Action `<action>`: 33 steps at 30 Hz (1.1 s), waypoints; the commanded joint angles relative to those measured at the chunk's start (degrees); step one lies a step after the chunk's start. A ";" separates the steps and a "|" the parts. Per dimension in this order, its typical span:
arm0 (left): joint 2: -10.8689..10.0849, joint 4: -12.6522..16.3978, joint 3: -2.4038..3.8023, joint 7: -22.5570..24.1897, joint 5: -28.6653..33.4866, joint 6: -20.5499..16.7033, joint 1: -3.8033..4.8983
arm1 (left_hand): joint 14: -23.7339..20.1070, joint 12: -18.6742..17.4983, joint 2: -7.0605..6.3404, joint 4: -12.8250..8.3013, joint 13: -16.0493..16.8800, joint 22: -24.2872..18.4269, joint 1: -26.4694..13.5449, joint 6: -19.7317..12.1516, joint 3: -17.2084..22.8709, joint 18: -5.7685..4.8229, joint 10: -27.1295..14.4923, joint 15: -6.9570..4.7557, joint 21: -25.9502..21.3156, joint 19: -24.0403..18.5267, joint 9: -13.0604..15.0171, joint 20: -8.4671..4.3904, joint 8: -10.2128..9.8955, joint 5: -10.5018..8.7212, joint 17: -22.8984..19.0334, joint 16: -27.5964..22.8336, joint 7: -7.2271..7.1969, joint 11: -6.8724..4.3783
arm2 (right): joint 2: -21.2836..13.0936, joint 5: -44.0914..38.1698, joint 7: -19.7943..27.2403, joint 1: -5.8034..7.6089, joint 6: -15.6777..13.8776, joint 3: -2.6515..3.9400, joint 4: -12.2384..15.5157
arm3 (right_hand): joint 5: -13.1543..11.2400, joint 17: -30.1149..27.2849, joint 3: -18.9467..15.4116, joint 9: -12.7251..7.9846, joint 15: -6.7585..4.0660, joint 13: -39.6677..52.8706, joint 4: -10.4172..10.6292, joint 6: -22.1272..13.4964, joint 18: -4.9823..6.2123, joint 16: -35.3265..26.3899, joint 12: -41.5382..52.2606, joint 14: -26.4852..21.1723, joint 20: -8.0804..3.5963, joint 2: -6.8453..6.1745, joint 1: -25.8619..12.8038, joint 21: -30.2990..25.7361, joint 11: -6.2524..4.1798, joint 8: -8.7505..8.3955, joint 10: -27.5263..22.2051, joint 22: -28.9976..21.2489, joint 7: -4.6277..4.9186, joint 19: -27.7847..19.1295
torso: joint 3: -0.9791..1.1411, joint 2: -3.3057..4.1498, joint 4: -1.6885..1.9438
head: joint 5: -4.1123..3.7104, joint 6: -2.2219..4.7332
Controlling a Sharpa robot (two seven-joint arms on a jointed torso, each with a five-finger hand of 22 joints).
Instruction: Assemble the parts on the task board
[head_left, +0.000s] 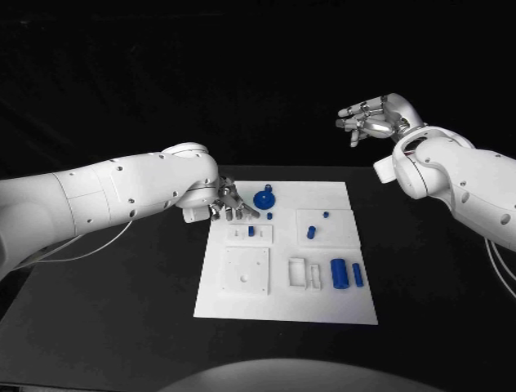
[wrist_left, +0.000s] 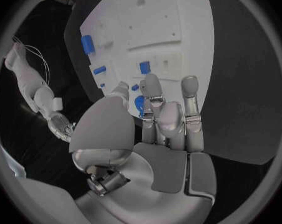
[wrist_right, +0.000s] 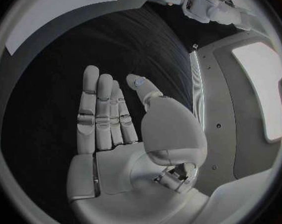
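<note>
Resting on the black bench, the white task board carries blue parts.
Both hands are spread, holding nothing: left hand at the board's edge, right hand raised beyond it.

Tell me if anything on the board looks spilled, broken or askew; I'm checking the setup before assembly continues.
Nothing stands out. The blue parts lie neatly on the task board, which sits flat on the table. The left hand hovers at its far-left corner; the right hand is raised, holding nothing.

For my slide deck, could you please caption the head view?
Left hand reaches onto the white task board beside a round blue part; right hand raised, holding nothing.
</note>
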 commanded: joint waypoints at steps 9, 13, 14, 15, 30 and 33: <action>1.04 -8.82 1.83 4.15 4.26 2.81 3.29 | -0.47 -3.25 3.35 -5.02 0.24 0.34 0.70 -4.84 0.15 -1.37 2.95 -0.69 -1.70 0.16 -5.56 -1.03 0.01 0.65 -5.02 -3.28 1.36 0.74 | -0.59 -0.31 0.30 -0.11 0.40 0.03 0.21 | 0.20 -0.08 0.03 -0.03 0.12 -0.93 -0.03 -0.05 0.43 -0.32 -0.18 -0.40 -0.13 0.11 -0.35 -0.19 0.00 0.16 0.21 -0.18 0.17 -0.38 | -0.03 0.27 -0.06 | 0.23 0.88; 2.83 -12.86 1.93 5.10 3.24 3.63 3.69 | -0.57 -3.59 3.71 -5.50 0.66 0.53 0.87 -5.46 -0.02 -1.50 2.93 -0.69 -2.08 0.25 -6.86 -1.09 0.05 1.99 -5.32 -3.32 1.53 0.80 | -0.80 -0.31 0.30 -0.12 0.33 0.03 0.41 | 0.22 -0.08 0.02 -0.03 0.12 -1.04 -0.01 -0.05 0.43 -0.32 -0.16 -0.40 -0.14 0.10 -0.38 -0.18 0.00 0.16 0.22 -0.20 0.17 -0.37 | -0.12 0.56 -0.28 | 0.30 1.08; 3.37 -13.91 1.93 5.34 2.90 3.88 3.73 | -0.65 -3.68 3.90 -5.73 0.70 0.57 0.91 -5.69 -0.10 -1.50 2.92 -0.68 -2.14 0.23 -7.11 -1.08 0.01 2.63 -5.43 -3.35 1.59 0.82 | -0.84 -0.31 0.30 -0.12 0.32 0.03 0.47 | 0.24 -0.09 0.00 -0.03 0.12 -1.17 0.01 -0.05 0.43 -0.31 -0.13 -0.39 -0.14 0.08 -0.41 -0.17 0.00 0.16 0.24 -0.22 0.17 -0.36 | -0.17 0.70 -0.38 | 0.40 1.24; 3.94 -14.96 1.94 5.57 2.59 4.13 3.76 | -0.69 -3.75 3.98 -5.85 0.74 0.59 0.90 -5.81 -0.17 -1.50 2.91 -0.67 -2.17 0.22 -7.24 -1.08 0.01 2.97 -5.50 -3.36 1.62 0.82 | -0.88 -0.31 0.30 -0.12 0.30 0.03 0.55 | 0.24 -0.09 0.00 -0.03 0.12 -1.17 0.01 -0.05 0.43 -0.31 -0.13 -0.39 -0.14 0.08 -0.41 -0.17 0.00 0.16 0.24 -0.22 0.17 -0.36 | -0.20 0.80 -0.44 | 0.42 1.35; 8.95 -24.27 1.62 8.01 -1.81 7.40 2.15 | -1.46 -5.46 3.93 -6.23 2.02 0.75 0.48 -6.92 -0.37 -1.70 2.83 -0.66 -2.86 0.04 -9.64 -1.16 -0.01 3.16 -7.58 -4.21 2.01 1.01 | -1.55 -0.34 0.19 -0.04 0.07 0.05 1.71 | 0.34 -0.13 -0.24 -0.06 0.14 -1.70 0.11 -0.43 0.44 -0.30 -0.07 -0.37 -0.12 0.02 -0.39 -0.18 0.04 0.16 0.25 -0.38 0.25 -0.31 | -0.52 2.28 -1.51 | 1.14 2.51; 9.32 -25.20 1.55 8.17 -2.35 7.76 1.83 | -1.48 -5.56 4.02 -6.26 2.12 0.77 0.55 -6.97 -0.34 -1.70 2.82 -0.65 -2.87 0.07 -9.72 -1.16 0.00 3.17 -7.64 -4.24 2.02 1.03 | -1.61 -0.35 0.17 0.00 0.04 0.05 1.84 | 0.34 -0.13 -0.24 -0.06 0.14 -1.70 0.11 -0.43 0.44 -0.30 -0.07 -0.37 -0.12 0.02 -0.39 -0.18 0.04 0.16 0.25 -0.38 0.25 -0.31 | -0.62 2.44 -1.58 | 1.23 2.66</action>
